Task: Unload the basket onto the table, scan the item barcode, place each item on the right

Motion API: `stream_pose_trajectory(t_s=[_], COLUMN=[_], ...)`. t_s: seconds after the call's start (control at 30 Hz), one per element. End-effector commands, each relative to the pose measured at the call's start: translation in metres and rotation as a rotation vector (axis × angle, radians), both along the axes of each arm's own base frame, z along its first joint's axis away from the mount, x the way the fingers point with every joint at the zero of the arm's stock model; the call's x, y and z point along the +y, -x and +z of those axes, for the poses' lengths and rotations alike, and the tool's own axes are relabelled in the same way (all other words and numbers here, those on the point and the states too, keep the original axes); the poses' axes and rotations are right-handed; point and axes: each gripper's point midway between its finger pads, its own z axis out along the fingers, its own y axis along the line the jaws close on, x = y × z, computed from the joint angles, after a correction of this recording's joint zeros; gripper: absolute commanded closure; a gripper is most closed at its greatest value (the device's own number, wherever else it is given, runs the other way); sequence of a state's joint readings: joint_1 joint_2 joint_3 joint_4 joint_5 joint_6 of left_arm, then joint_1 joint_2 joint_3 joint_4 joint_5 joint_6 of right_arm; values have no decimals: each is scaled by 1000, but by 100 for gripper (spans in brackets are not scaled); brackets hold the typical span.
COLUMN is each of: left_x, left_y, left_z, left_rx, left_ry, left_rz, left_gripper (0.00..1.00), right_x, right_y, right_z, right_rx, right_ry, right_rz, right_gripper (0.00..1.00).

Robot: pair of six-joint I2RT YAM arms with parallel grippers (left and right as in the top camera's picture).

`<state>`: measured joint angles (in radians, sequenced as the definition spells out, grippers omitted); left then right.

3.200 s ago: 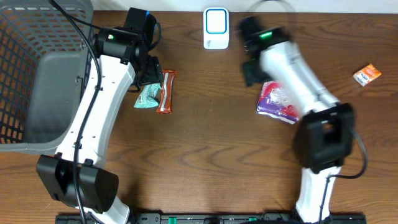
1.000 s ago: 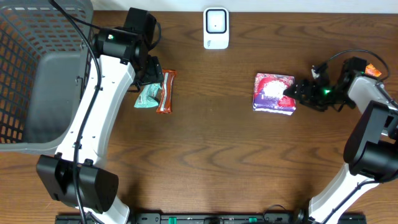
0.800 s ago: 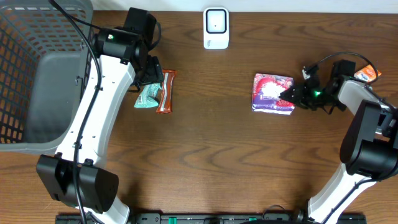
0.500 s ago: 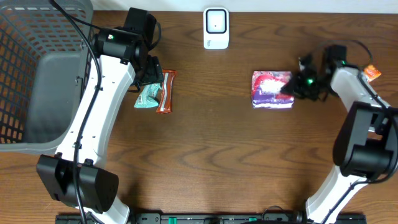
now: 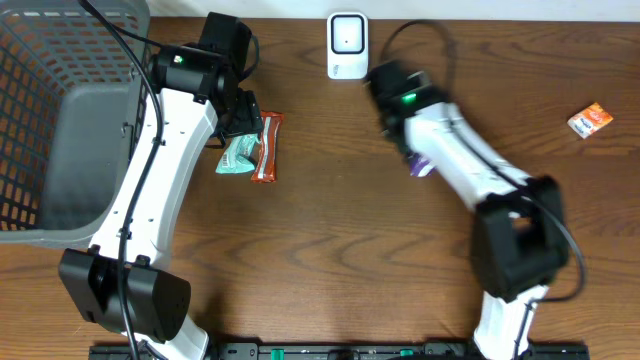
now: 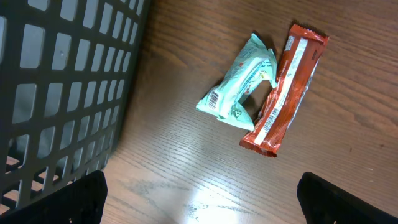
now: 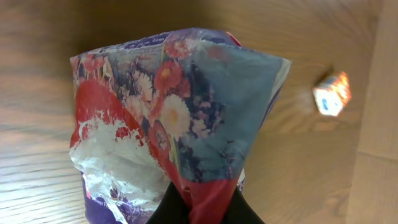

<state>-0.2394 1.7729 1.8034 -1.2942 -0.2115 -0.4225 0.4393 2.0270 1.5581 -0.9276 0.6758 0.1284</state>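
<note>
Crinkly, glossy plastic printed with flowers forms the soft pouch point(image 7: 180, 118), pinched by one edge in the tightly closed right claw point(image 7: 199, 210) above the wooden surface point(image 5: 330, 250), just right of and nearer than the white boxy scanner point(image 5: 347, 44). Flipping the pouch over onto the table is the step; next, I judge, its barcode must face the scanner. Left claw point(image 6: 199, 199) gapes empty.

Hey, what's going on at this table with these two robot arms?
The right hand is shut on a flowery plastic packet, pinching its edge, and holds it off the table near the white scanner at the back. The left hand hangs open above a green packet and a red bar lying beside the grey basket, touching neither. A small orange packet lies off to the side.
</note>
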Motion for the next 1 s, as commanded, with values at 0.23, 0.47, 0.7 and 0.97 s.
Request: stream_pose_trajectory(t_s=[0.23,0.47,0.7,0.97], left_x=[0,0,0,0], left_y=[-1,-1,-1,-1], left_z=[1,1,1,1], left_rx=[-2,-2,-2,-2], left_ry=[-2,-2,-2,-2], left_rz=[10,10,10,10], left_gripper=[2,2,2,2], right_x=[120,104,65,56], right_y=[22,-14,-9,0], right_z=[-14,73,70,36], right_rx=[-16,-55,213,338], right_ry=[-233,-386,-727,-948], right_rz=[78,20,41,75], right_gripper=[72,30,20,18])
